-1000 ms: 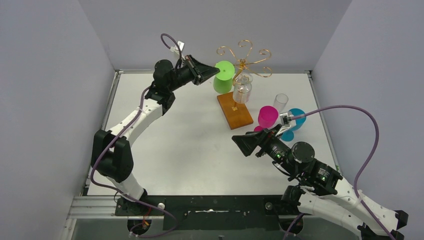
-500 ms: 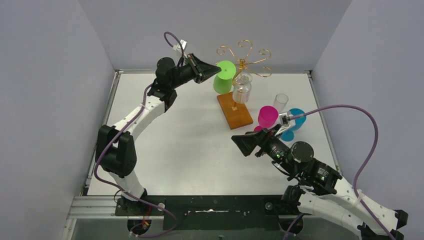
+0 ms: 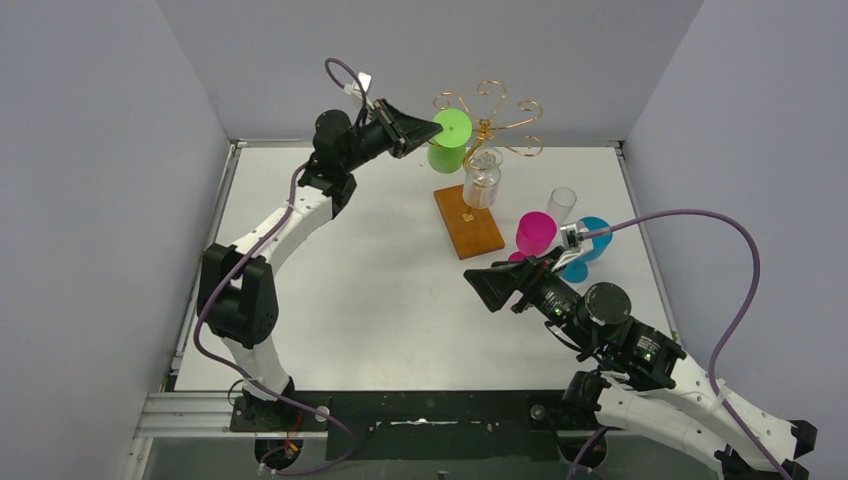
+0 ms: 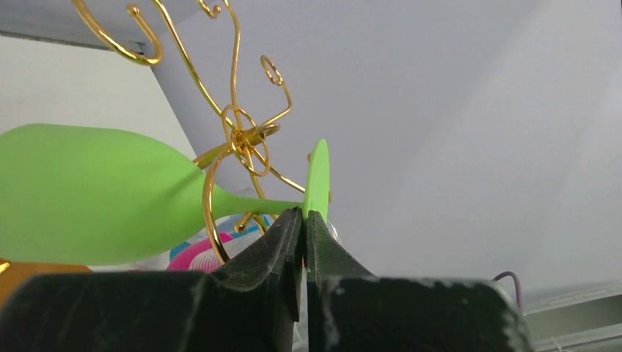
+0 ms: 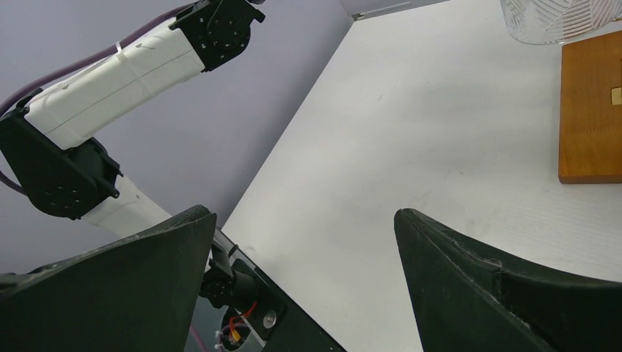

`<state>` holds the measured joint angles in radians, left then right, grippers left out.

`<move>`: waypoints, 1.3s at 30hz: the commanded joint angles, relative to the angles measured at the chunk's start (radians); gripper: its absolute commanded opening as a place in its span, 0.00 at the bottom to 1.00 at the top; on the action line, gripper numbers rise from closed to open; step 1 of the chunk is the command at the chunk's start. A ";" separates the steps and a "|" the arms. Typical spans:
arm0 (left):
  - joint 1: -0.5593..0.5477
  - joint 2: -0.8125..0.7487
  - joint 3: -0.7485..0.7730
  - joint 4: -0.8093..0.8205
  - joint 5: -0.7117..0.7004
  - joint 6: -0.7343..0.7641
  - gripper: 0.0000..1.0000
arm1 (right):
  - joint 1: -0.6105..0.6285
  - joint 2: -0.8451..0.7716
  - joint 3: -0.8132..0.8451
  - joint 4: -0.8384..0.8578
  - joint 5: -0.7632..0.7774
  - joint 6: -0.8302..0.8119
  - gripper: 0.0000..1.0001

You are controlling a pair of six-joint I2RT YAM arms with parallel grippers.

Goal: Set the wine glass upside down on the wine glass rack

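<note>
My left gripper (image 3: 432, 127) is shut on the round foot of a green wine glass (image 3: 448, 142), held upside down high at the gold wire rack (image 3: 490, 110). In the left wrist view the fingers (image 4: 290, 235) pinch the foot edge of the green glass (image 4: 88, 194), and its stem lies among the rack's curled gold arms (image 4: 242, 136). The rack stands on an orange-brown wooden base (image 3: 469, 222). A clear wine glass (image 3: 483, 175) hangs upside down on the rack. My right gripper (image 3: 478, 283) is open and empty over the table, right of centre.
A pink glass (image 3: 535, 233), a blue glass (image 3: 590, 240) and a clear tumbler (image 3: 561, 203) stand right of the base. The right wrist view shows the base's edge (image 5: 590, 117) and the left arm (image 5: 117, 66). Grey walls close in on the left, right and back.
My left gripper has moved the green glass a little toward the back, bringing its stem in among the rack's arms. The right arm has not moved.
</note>
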<state>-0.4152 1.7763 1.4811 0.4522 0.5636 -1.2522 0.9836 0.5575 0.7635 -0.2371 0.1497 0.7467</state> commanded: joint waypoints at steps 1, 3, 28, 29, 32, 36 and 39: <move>0.018 0.011 0.094 0.119 -0.047 -0.009 0.00 | 0.009 0.007 0.045 0.050 0.006 -0.013 0.98; 0.018 0.015 0.101 0.116 -0.054 -0.007 0.00 | 0.008 0.006 0.045 0.049 0.004 -0.012 0.98; 0.060 -0.067 -0.010 0.114 -0.076 0.009 0.00 | 0.009 0.013 0.045 0.039 0.003 0.000 0.98; 0.062 -0.072 -0.019 0.118 -0.075 0.009 0.00 | 0.009 0.014 0.045 0.038 0.003 -0.001 0.98; 0.068 -0.085 -0.042 0.131 -0.070 0.000 0.00 | 0.009 0.016 0.046 0.035 0.005 -0.001 0.98; 0.070 -0.093 -0.055 0.140 -0.057 -0.007 0.00 | 0.008 0.016 0.046 0.032 0.013 -0.004 0.98; 0.070 -0.095 -0.065 0.156 -0.042 -0.021 0.00 | 0.008 0.016 0.046 0.025 0.019 -0.005 0.98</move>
<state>-0.3508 1.7367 1.4151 0.4980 0.5034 -1.2568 0.9836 0.5678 0.7639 -0.2394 0.1501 0.7467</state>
